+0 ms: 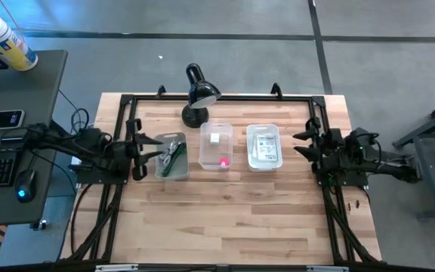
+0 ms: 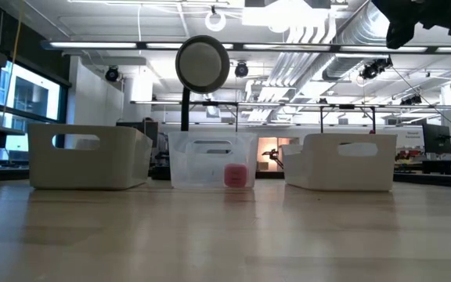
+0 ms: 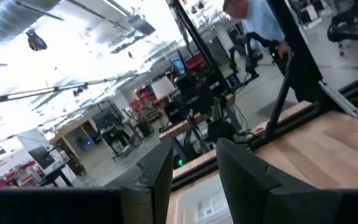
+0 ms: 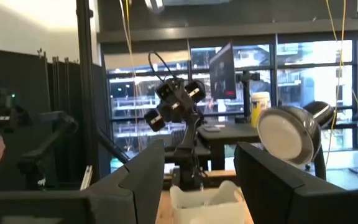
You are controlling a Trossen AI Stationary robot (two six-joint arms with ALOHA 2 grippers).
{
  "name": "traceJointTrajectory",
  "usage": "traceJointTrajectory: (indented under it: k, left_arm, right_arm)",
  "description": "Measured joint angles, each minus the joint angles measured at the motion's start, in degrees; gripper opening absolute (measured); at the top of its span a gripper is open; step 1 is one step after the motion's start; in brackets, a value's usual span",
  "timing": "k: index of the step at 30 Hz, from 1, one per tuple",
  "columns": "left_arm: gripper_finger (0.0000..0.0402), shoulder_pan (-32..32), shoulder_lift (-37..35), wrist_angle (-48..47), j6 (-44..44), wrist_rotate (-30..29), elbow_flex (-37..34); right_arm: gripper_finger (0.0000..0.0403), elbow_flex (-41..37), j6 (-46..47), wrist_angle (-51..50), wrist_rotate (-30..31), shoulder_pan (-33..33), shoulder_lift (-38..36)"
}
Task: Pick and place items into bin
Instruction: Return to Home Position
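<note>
Three bins in a row mid-table.
- Left bin [image 1: 184,172], 9 o'clock of the row: black and grey cords [image 1: 168,151], thin green stick [image 1: 176,160].
- Clear bin [image 1: 202,151], centre: small white block [image 1: 215,138], tiny pink cube [image 1: 223,161].
- White bin [image 1: 249,162], 3 o'clock: white printed packets [image 1: 264,146], print too small to read.

Left gripper [image 1: 151,148] sat at 9 o'clock, right gripper [image 1: 300,143] at 3 o'clock. Both had fingers apart and held nothing.
</note>
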Motion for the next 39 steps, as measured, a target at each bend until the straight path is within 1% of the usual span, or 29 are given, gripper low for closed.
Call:
traceJointTrajectory:
  k: [4,8,11,14,18,20,22,24,26,28,31,36,39]
  left_arm:
    - [0.0113,-2.35,-6.12,0.69,-0.44,-2.85,-4.47]
    - [0.0113,-3.97,-11.68,0.86,-0.95,-5.0,-8.54]
    - [0.0113,-4.52,-15.38,0.97,-1.02,-6.26,-10.92]
    - [0.0113,-4.83,-18.57,0.89,-1.1,-7.04,-12.88]
    - [0.0113,-4.83,-22.23,1.08,-1.11,-6.92,-15.61]
    - [0.0113,-4.68,-24.21,3.06,-0.71,-4.63,-17.26]
    - [0.0113,-4.68,-26.25,5.18,0.38,0.29,-18.6]
    - [0.0113,-4.68,-26.12,9.08,0.98,3.93,-19.44]
    - [0.0113,-4.68,-26.09,9.66,0.89,6.43,-20.5]
    - [0.0113,-4.68,-26.06,11.3,-0.22,6.69,-21.9]
    - [0.0113,-4.66,-26.06,19.58,-0.69,7.69,-25.48]
    - [0.0113,-4.63,-25.3,21.66,0.28,7.99,-25.43]
    - [0.0113,-3.64,-25.6,22.74,2.08,6.98,-25.39]
  right_arm:
    - [0.0184,-1.49,0.85,2.68,0.01,0.03,0.0]
    - [0.0184,-1.49,1.74,2.4,0.08,0.03,0.0]
    - [0.0184,-1.49,4.05,0.26,0.99,0.27,0.0]
    - [0.0184,-1.92,5.75,-1.03,2.75,2.26,0.04]
    - [0.0184,-5.29,5.66,5.07,6.57,6.63,0.02]
    - [0.0184,-7.36,5.63,7.88,8.27,8.73,0.03]
    - [0.0184,-9.24,5.62,11.24,9.24,10.55,0.04]
    - [0.0184,-10.1,5.29,13.0,10.12,11.98,0.04]
    - [0.0184,-10.1,4.56,13.03,11.31,13.01,0.09]
    - [0.0184,-10.1,4.07,13.37,12.54,13.68,0.09]
    - [0.0184,-10.1,4.3,13.5,12.49,14.46,0.09]
    - [0.0184,-10.1,3.45,13.88,13.74,16.86,0.11]
    - [0.0184,-10.1,2.39,14.05,15.06,17.3,0.08]
